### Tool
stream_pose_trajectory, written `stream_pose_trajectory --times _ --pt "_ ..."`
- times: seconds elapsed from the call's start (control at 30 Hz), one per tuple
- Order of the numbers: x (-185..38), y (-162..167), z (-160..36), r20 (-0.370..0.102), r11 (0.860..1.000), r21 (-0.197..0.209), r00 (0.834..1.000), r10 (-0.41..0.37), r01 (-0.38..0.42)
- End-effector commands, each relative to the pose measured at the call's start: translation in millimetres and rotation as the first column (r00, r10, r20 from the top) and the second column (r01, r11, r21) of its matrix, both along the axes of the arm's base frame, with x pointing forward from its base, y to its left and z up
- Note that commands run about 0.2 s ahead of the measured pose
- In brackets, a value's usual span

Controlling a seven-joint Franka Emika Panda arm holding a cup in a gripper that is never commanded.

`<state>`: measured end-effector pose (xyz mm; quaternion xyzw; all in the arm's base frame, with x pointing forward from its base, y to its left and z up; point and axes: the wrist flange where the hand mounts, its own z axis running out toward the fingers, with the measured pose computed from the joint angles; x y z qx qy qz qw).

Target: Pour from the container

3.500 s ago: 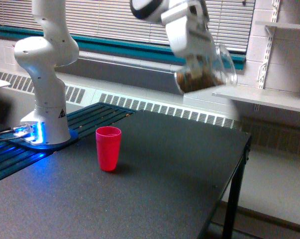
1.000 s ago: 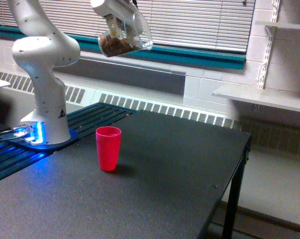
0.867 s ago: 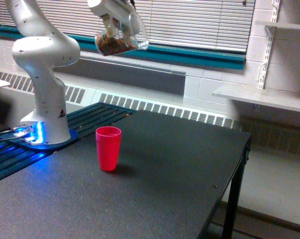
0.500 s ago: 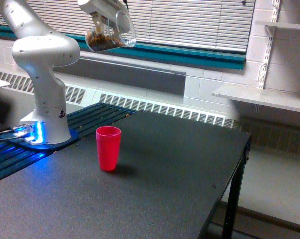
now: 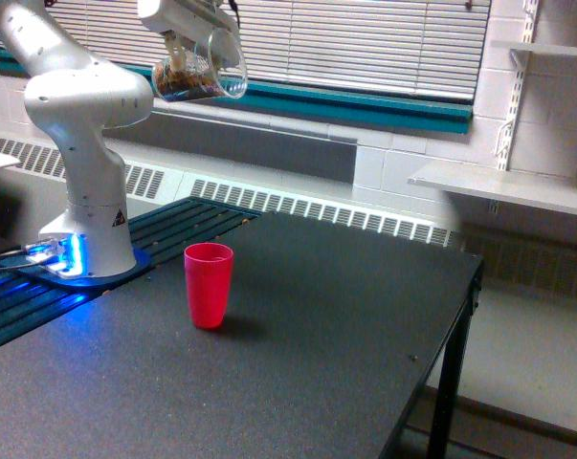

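Clear jar (image 5: 200,69) tilted in the claw (image 5: 188,43)

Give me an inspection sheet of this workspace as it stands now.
Surface: black table, bare apart from the cup.
Job's things: clear jar held high, tilted, brown contents inside; red cup upright on the table, well below the jar.
Clutter: nothing seen.
Gripper: gripper shut on the jar.
Cables: cables at the lit arm base, at the exterior view's left.
Surroundings: window blinds, radiator grille, wall shelf.
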<state>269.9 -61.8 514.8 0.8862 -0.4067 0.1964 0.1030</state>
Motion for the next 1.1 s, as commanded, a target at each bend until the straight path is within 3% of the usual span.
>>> stream_pose_trajectory --times 0.03,1.1 --pt "-5.2 6.7 3.0 -0.012 1.0 0.001 1.0 -0.014 0.014" --pt "-26.0 21.2 -3.8 -0.104 0.998 0.02 0.993 -0.059 0.061"
